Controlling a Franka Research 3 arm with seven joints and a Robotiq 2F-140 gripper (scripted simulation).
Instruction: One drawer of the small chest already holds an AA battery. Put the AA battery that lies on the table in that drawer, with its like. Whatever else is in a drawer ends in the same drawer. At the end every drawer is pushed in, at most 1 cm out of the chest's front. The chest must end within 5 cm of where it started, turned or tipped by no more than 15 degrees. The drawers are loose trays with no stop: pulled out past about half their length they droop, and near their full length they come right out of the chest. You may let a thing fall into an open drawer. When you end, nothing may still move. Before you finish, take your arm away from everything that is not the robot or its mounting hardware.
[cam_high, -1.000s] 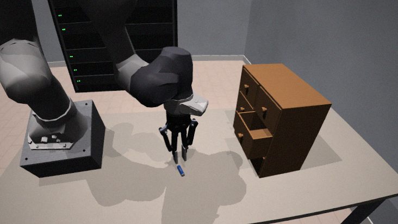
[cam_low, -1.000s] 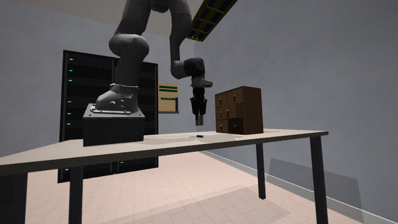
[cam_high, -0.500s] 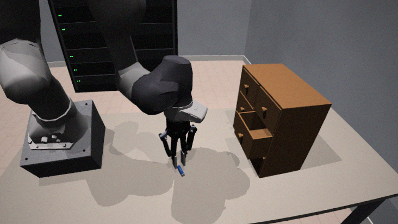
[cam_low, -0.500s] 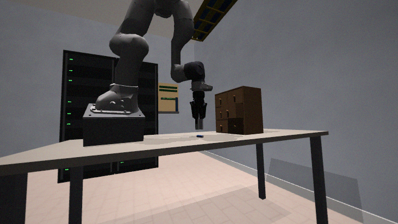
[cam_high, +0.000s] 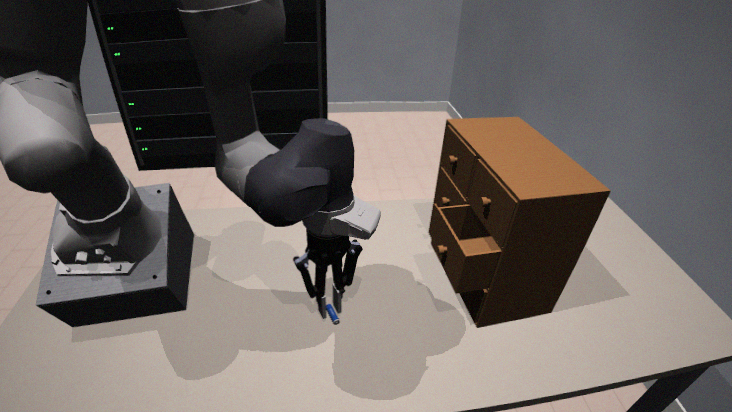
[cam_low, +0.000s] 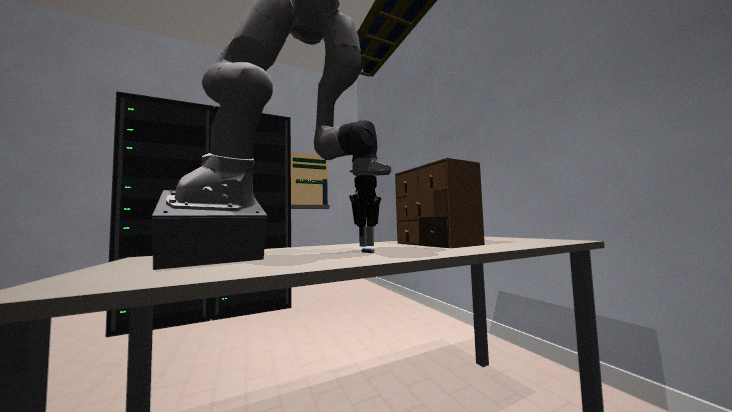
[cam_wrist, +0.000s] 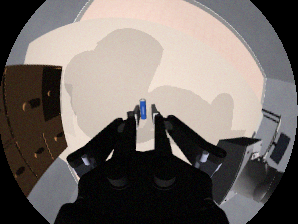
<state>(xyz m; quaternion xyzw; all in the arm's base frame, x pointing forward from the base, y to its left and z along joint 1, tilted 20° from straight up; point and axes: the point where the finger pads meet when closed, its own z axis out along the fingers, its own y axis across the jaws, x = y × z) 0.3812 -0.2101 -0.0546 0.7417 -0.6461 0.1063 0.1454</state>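
We look down from above one side of the table (cam_high: 286, 378) (cam_low: 307, 276) (cam_wrist: 200, 55) in the top view, angled toward the black cabinet (cam_high: 323, 76) (cam_low: 118, 204), with the wooden chest (cam_high: 542, 255) (cam_low: 465, 204) (cam_wrist: 30, 145) at right. From about tabletop level and farther back, our exterior view faces the same cabinet and takes in the table legs. Our wrist view, closest of the three, peers past the gripper's fingers onto the tabletop, the chest at left, inside a round, dark-edged field. Top and exterior share the arm's base (cam_high: 176, 245) (cam_low: 210, 243), likely also the dim block (cam_wrist: 235, 165) at the wrist view's right.
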